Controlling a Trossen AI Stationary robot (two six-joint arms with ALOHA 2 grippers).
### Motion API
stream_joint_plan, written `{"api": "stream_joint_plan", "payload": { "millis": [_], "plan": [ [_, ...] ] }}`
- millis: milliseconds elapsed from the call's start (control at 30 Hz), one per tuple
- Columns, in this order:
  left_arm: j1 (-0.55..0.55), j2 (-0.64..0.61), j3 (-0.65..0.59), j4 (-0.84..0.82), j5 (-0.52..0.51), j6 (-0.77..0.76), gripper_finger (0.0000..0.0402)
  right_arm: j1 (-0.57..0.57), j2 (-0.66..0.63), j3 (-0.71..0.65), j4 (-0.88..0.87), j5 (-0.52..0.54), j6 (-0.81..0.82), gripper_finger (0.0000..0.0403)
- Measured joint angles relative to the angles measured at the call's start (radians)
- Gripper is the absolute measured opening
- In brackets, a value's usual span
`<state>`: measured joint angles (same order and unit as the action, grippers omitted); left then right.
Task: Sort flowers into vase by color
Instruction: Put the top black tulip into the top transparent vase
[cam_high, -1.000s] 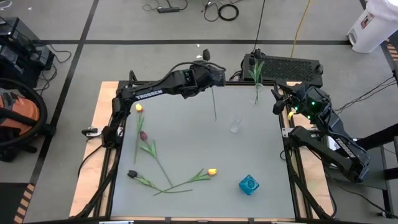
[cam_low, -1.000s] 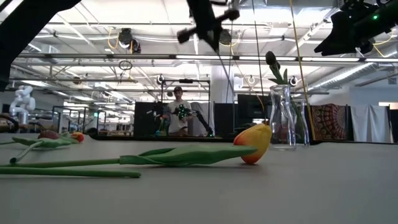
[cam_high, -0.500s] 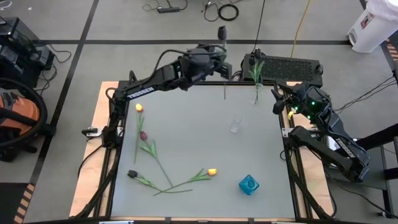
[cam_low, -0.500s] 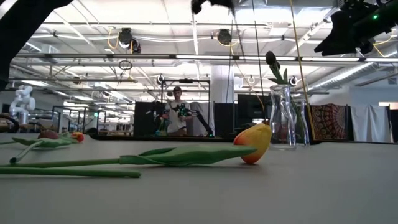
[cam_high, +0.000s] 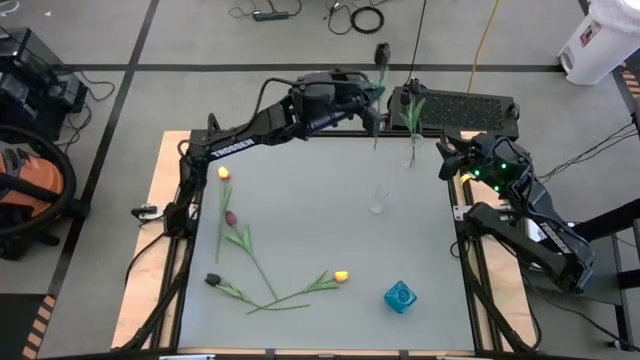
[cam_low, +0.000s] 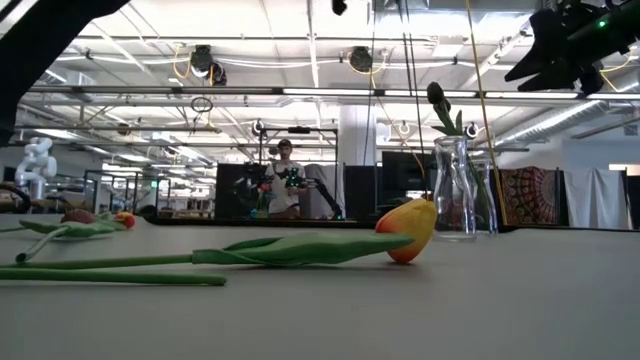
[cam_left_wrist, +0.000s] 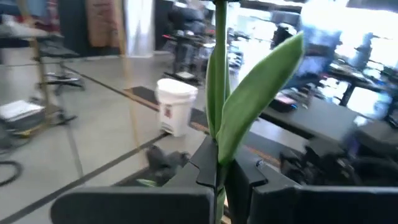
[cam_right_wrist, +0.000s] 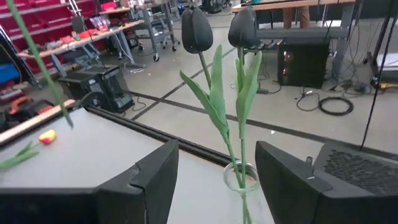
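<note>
**Dark tulip held high near the back vase**

A big workshop with ceiling lights and benches stretches behind the grey table (cam_high: 320, 240), and a person (cam_low: 287, 190) stands far off across the room. At the table's far edge lies a black perforated panel (cam_high: 470, 105).

The left gripper (cam_high: 372, 108) is raised over the far edge of the table, its fingers pressed together on the green stem of a dark-headed tulip (cam_high: 381, 52). The stem hangs down from the grip and the bud sits above it; from the left wrist a long leaf (cam_left_wrist: 258, 93) rises just past the fingers.

Just beside that flower, near the back right corner, a clear glass vase (cam_low: 452, 195) stands upright with two dark tulips (cam_right_wrist: 198, 31) already in it, their stems crossing at the neck. A second clear vase (cam_high: 378, 200) stands nearer the middle of the table, and a blue glass vase (cam_high: 400, 296) sits toward the front right.

The right gripper (cam_high: 447, 160) waits at the table's right edge with its fingers spread, holding nothing, facing the vase with the dark tulips.

On the left half of the table lie the rest: a yellow tulip (cam_high: 223, 173), a pinkish red tulip (cam_high: 231, 218), another dark one (cam_high: 212, 280), and a second yellow one (cam_high: 341, 276) near the front middle, stems crossing.
</note>
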<state>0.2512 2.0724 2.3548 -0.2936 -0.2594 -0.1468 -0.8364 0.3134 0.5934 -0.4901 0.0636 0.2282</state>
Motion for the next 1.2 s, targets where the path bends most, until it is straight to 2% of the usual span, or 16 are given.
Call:
{"api": "stream_joint_plan", "payload": {
  "millis": [167,300,400,600,933,1200],
  "plan": [
    [0.0,0.051,0.0,0.083,0.097,0.003,0.0013,0.0,0.0,0.0,0.035,-0.182,-0.001,0.0206],
    [0.0,0.084,-0.001,0.11,0.155,-0.003,0.0013,0.0,0.0,0.0,0.127,-0.296,0.01,0.0205],
    [-0.003,0.094,-0.001,0.107,0.181,-0.003,0.0013,0.0,0.0,0.002,0.207,-0.333,0.032,0.0205],
    [-0.015,0.103,-0.001,0.114,0.261,0.0,0.0013,0.001,0.044,0.091,0.227,-0.37,-0.001,0.0205],
    [-0.025,0.103,-0.001,0.16,0.289,0.05,0.0013,0.001,0.245,0.287,0.216,-0.524,-0.031,0.0205],
    [-0.038,0.103,-0.001,0.157,0.289,0.05,0.0013,0.006,0.356,0.354,0.211,-0.657,-0.031,0.0206]
  ]
}}
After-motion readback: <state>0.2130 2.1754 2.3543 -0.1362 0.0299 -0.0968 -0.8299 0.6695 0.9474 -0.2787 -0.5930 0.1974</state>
